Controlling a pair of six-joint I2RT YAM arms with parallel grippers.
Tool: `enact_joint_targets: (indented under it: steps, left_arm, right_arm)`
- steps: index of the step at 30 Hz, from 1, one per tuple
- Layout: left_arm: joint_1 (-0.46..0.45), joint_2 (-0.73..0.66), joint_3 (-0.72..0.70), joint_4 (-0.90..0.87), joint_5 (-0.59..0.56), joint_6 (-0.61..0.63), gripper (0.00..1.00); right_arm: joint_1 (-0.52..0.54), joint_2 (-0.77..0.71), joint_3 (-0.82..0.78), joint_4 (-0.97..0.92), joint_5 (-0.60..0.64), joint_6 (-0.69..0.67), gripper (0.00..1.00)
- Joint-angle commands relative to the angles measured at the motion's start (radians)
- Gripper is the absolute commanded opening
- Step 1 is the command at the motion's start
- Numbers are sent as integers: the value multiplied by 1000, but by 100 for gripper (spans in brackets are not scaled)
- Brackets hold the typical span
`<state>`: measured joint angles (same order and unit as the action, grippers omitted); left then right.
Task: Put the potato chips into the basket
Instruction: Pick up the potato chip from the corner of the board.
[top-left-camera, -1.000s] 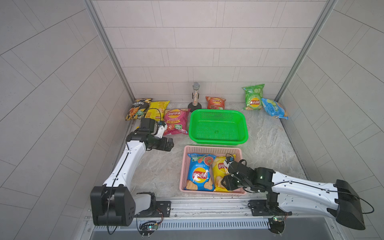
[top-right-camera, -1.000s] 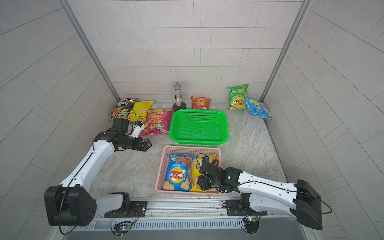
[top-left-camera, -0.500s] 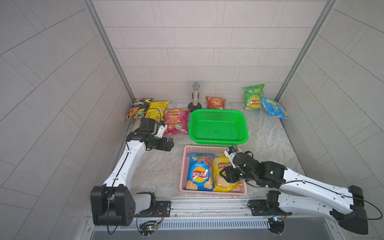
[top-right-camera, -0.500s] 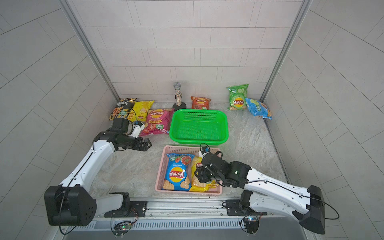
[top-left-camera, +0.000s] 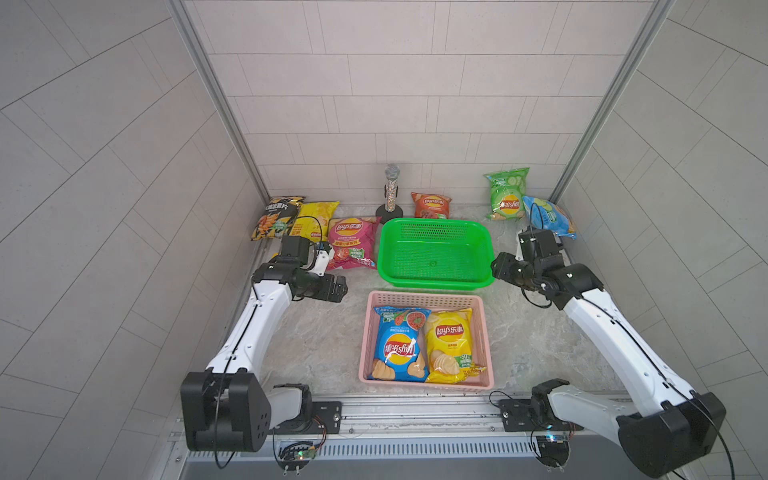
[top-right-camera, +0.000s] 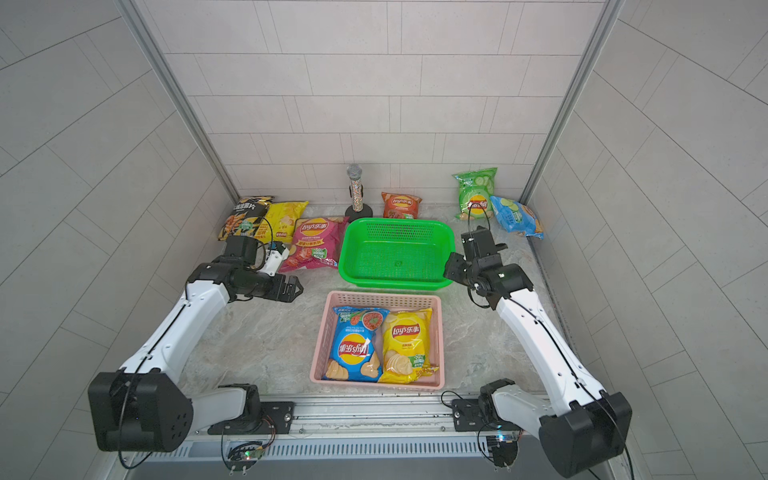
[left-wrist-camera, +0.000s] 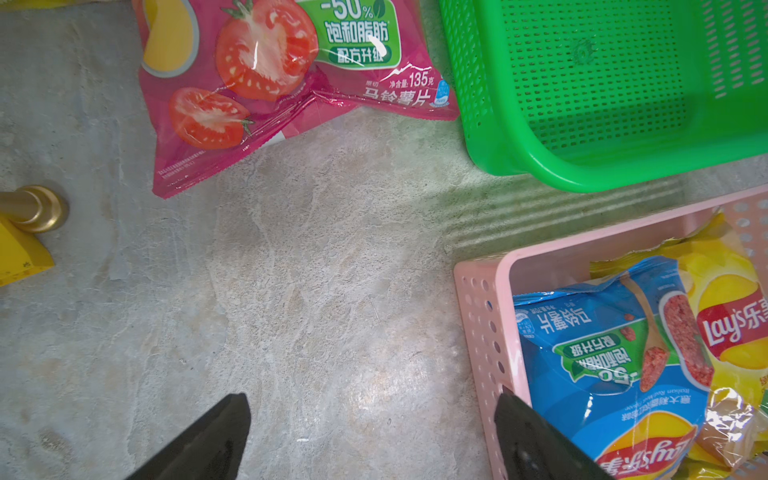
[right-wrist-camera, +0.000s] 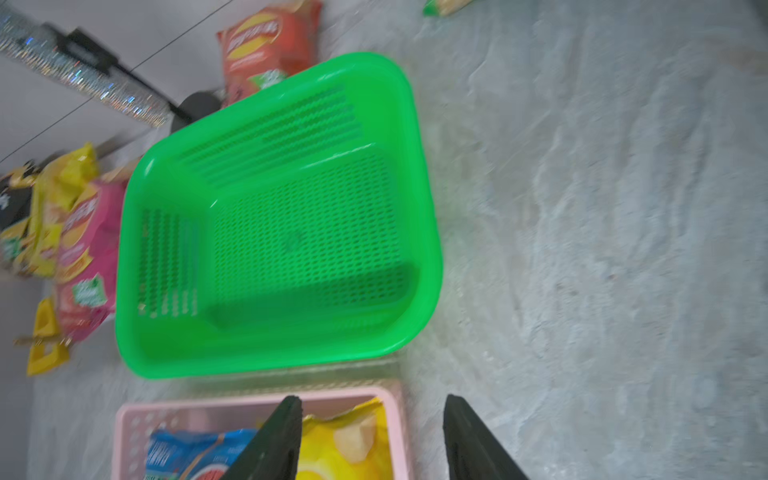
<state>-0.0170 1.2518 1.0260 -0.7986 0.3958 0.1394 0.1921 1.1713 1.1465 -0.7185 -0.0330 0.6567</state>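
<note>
Pink perforated plastic basket: holds glossy blue chip bag, glossy yellow chip bag
Left gripper: jaws wide, empty
Right gripper: jaws parted, empty

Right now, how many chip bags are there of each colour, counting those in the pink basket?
Yellow bags: 2
Blue bags: 2
Black bag: 1
Pink bag: 1
Red-orange bag: 1
Green bag: 1
Total: 8

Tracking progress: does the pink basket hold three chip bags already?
No, the pink basket holds only two, a blue bag and a yellow bag.
</note>
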Motion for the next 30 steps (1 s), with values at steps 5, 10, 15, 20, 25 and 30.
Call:
enact_joint_targets:
  steps: [5, 10, 15, 20, 25, 30]
  left_arm:
    - [5, 9, -7, -7, -4, 11, 99]
    - [5, 8, -7, -8, -4, 12, 99]
    - [4, 2, -7, -10, -4, 12, 99]
    - [5, 5, -9, -9, -10, 14, 99]
    - [5, 15, -7, -9, -11, 14, 100]
    - [4, 22, -7, -10, -7, 14, 99]
  right_arm:
    - [-205, 147, 79, 186, 54, -4, 60]
    - [-275, 288, 170, 228, 104, 43, 60]
    - [-312, 417, 212, 299, 155, 131, 61]
    - [-349, 558, 278, 337, 212, 201, 61]
    - [-401, 691, 344, 364, 224, 239, 62]
    - [-406, 749, 366, 451, 311, 242, 62]
